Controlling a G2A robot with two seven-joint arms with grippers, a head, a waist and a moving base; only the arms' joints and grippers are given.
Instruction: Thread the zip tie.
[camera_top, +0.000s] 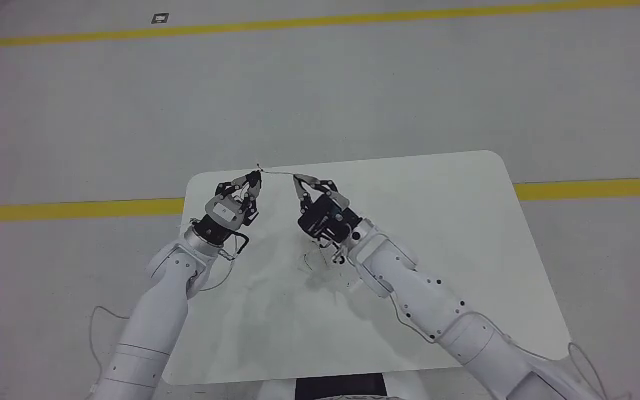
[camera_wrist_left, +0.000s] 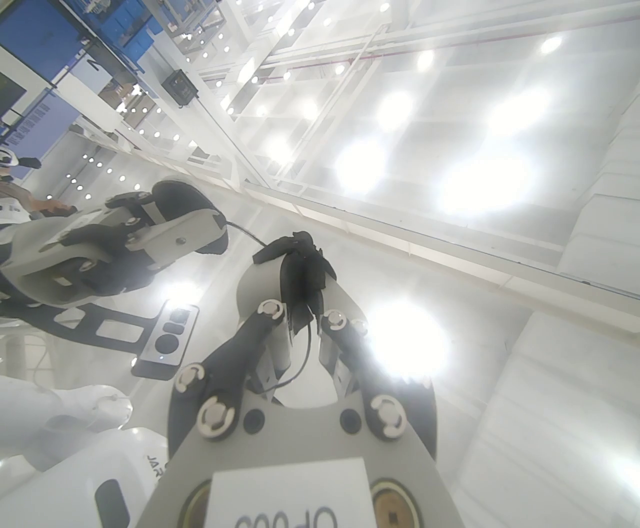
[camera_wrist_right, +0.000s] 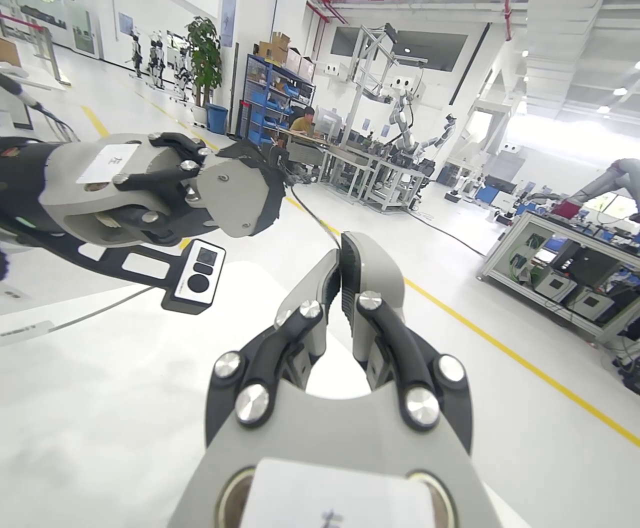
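We hold the zip tie (camera_top: 278, 173) in the air above the desk's (camera_top: 450, 200) far edge, the left gripper (camera_top: 256, 180) clenched on one end and the right gripper (camera_top: 300, 183) on the other, and we judge the threading itself already done.

A white label (camera_wrist_right: 107, 162) sits on the body of the left tool (camera_wrist_right: 277, 175) and bears one dark character, plain enough to make out. A second label (camera_wrist_right: 330, 492), also white, lies on the base of the right tool (camera_wrist_right: 341, 250); its character is cut by the picture's edge. In the left wrist view a third label (camera_wrist_left: 292, 492) on the left tool's base carries a row of dark characters, cropped halfway. One large dark letter (camera_wrist_left: 93, 63) stands on a white panel (camera_wrist_left: 75, 35) far behind. On the floor (camera_top: 400, 80), beyond the far left corner of the bench (camera_top: 450, 200), lies a small dark sign (camera_top: 160, 17), too small to read.
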